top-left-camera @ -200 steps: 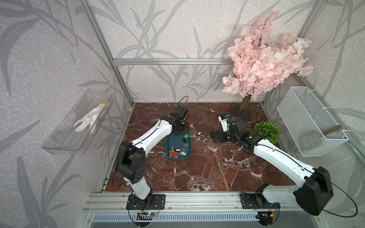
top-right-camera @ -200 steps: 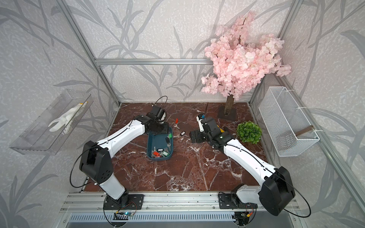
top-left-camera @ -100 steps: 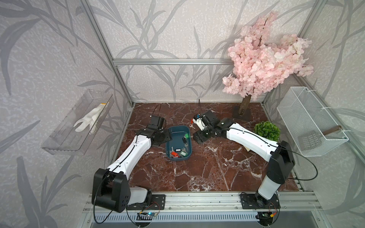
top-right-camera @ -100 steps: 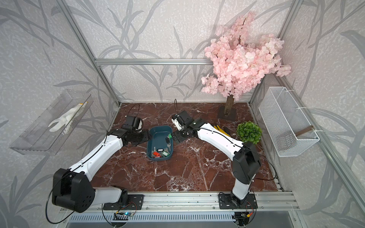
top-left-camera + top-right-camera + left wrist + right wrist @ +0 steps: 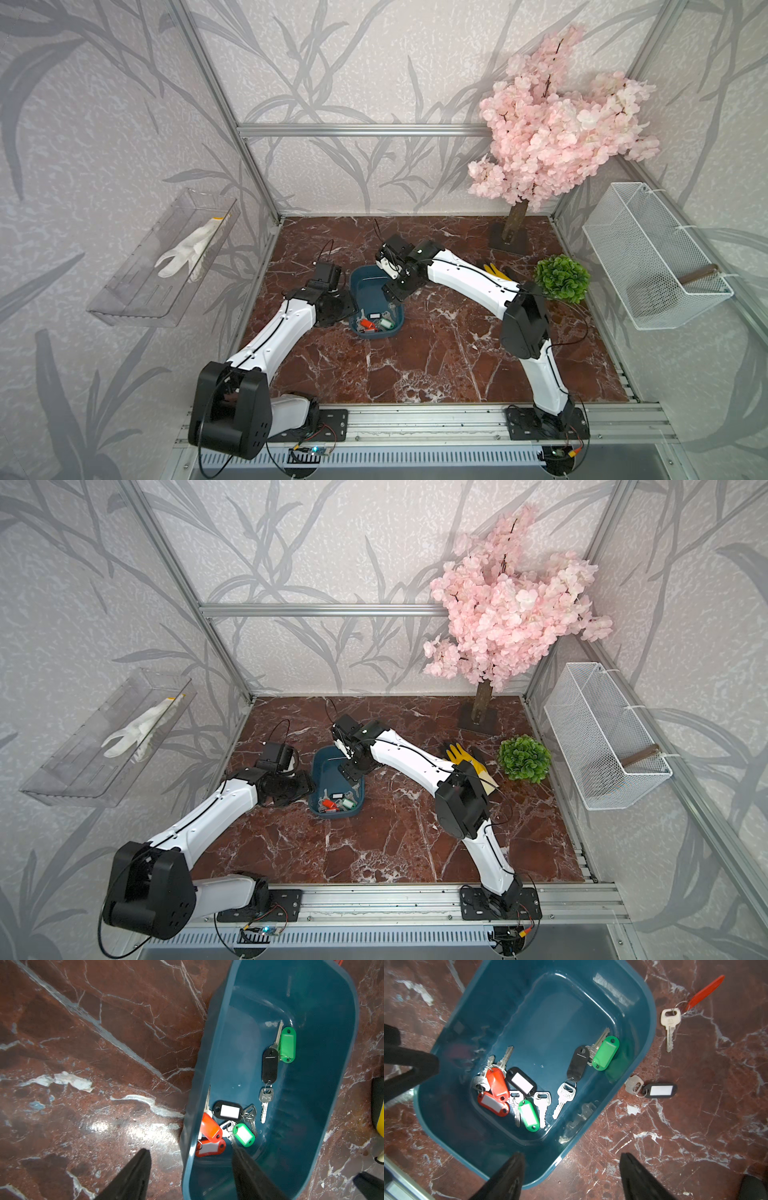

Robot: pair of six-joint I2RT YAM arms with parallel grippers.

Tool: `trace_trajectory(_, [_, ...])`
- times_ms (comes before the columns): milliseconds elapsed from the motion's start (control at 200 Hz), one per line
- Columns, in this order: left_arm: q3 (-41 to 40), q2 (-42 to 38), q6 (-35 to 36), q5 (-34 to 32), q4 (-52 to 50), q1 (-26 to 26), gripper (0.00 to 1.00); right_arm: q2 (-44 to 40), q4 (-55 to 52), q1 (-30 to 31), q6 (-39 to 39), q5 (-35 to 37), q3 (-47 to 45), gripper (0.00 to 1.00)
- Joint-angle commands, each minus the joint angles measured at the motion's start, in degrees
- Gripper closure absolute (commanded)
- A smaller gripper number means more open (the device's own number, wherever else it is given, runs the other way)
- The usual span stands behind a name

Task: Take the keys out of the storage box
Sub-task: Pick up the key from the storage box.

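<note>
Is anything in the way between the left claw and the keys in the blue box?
Nothing covers them: the storage box has no lid. The left gripper is open and straddles the box's side wall, and the keys lie just ahead of its inner finger.

This is a robotics lab test cell dressed to look a little like a home, not a lived-in room. A bare aluminium frame (image 5: pixel 357 130) holds flat panels of leaf-patterned wallpaper (image 5: pixel 104 104) around a small marble-look tabletop (image 5: pixel 436 365). Two white-and-black robot arms (image 5: pixel 274 332) are bolted to a metal rail (image 5: pixel 415 419) at the front edge, with loose cables and an exposed circuit board (image 5: pixel 316 450) below it. The decor is staged: a fake pink blossom tree (image 5: pixel 557 124), a green plastic plant ball (image 5: pixel 562 278), a white wire basket (image 5: pixel 648 257) and a clear tray (image 5: pixel 137 291) fixed to the walls.
</note>
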Motion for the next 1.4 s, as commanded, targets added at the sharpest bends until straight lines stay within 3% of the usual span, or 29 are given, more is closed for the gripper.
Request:
trace_trajectory(0, [-0.56, 1.19, -0.91, 1.0, 1.49, 0.33, 0.36, 3.24, -5.4, 1.21, -0.69, 2.66, 4.3, 0.27])
trace_trajectory(440, [-3.07, 2.37, -2.13, -1.58, 2.89, 0.37, 0.44, 15.83, -11.44, 4.2, -1.63, 8.69, 19.61, 0.41])
trace_trajectory(1395, [-2.91, 3.7, -1.87, -3.7, 2.19, 0.99, 0.45, 24.18, -12.03, 4.75, -1.28, 10.93, 24.08, 0.59])
